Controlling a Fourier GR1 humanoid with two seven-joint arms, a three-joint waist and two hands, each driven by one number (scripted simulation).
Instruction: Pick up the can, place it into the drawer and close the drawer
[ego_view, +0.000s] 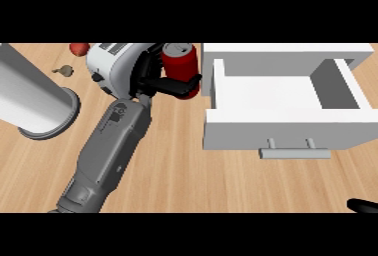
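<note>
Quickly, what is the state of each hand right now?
Left hand: closed around the red can.
Right hand: barely in view at the lower right; cannot be told.

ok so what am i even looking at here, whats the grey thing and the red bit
This is one picture, taken from the robot's head, looking steeply down at a wooden counter. The grey bar from the lower left is its left forearm, ending in a black left hand. That hand is curled round a red can. Right of it sits a white drawer, pulled open, handle at the front; the can is not in it yet. A pale cylinder stands at the left. The black tip in the lower right corner is the right hand.
</note>
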